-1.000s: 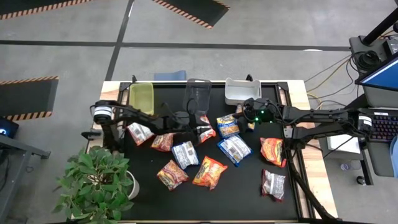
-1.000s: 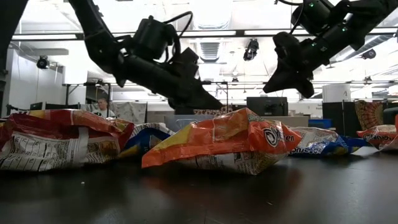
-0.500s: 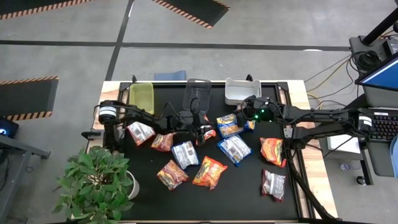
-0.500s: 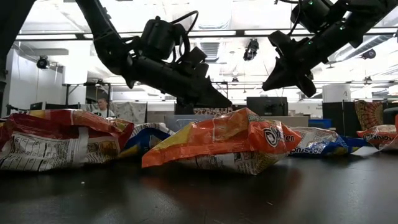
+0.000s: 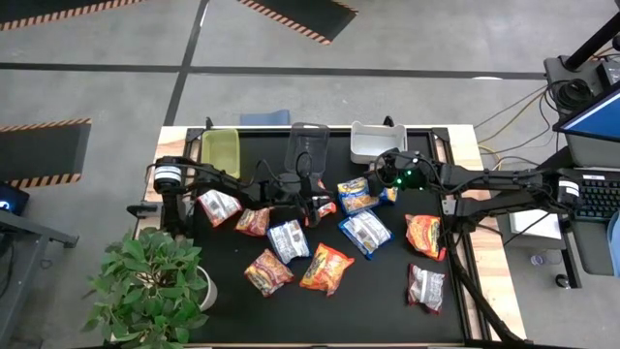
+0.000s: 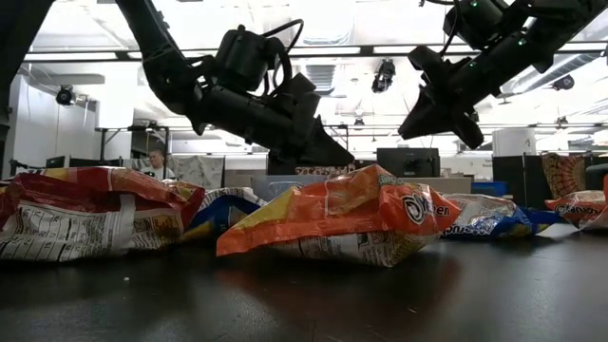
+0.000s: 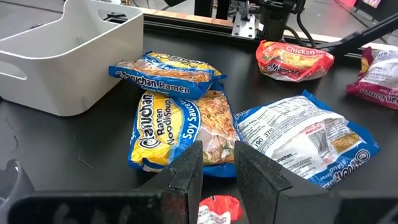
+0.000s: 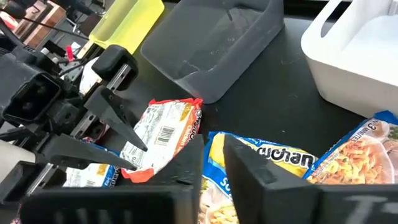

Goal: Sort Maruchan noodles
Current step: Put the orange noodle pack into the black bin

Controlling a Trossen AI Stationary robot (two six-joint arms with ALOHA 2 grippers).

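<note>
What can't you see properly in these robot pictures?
- Left gripper: in the right wrist view its open fingers are over the red-and-white packet; in its own view the fingers hide nearly all of that packet.
- Right gripper: whether its jaws hold anything cannot be told; only a narrow gap shows.
- Gray bin: in the high view the left arm covers part of it.
- Low view: the orange packet in front blocks the packets behind.
</note>
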